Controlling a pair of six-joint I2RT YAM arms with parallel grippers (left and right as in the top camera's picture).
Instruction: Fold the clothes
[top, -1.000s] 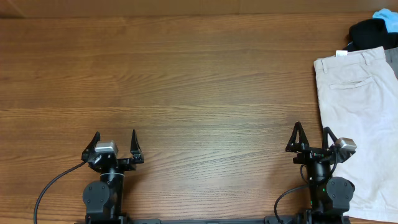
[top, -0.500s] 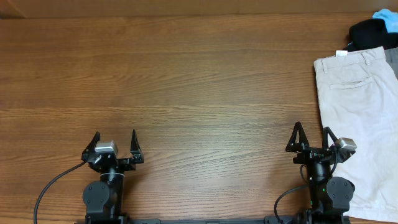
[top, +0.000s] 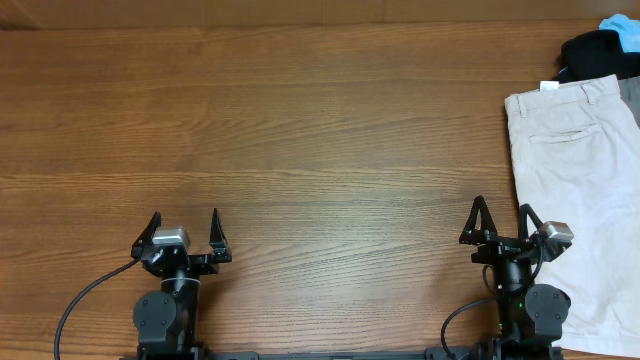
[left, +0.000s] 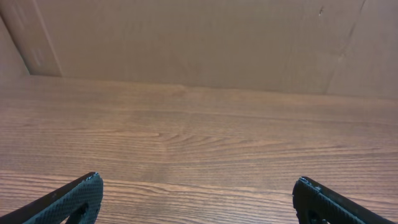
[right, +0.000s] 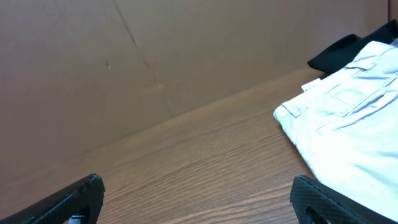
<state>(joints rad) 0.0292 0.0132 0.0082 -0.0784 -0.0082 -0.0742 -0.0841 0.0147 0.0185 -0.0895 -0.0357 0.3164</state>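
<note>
The pale beige shorts (top: 585, 190) lie flat at the table's right edge, waistband toward the back, slit back pocket showing. They also show in the right wrist view (right: 348, 130) at the right. My right gripper (top: 500, 213) is open and empty, just left of the shorts' lower part; in its own view (right: 196, 186) its fingers frame bare wood. My left gripper (top: 185, 220) is open and empty near the front left, far from the shorts; its own view (left: 196, 186) shows only wood and the brown wall.
A black garment (top: 597, 52) and a blue cloth (top: 622, 32) lie at the back right corner behind the shorts. A grey garment edge (top: 630, 95) sits beside the waistband. A brown cardboard wall (left: 199, 37) stands behind the table.
</note>
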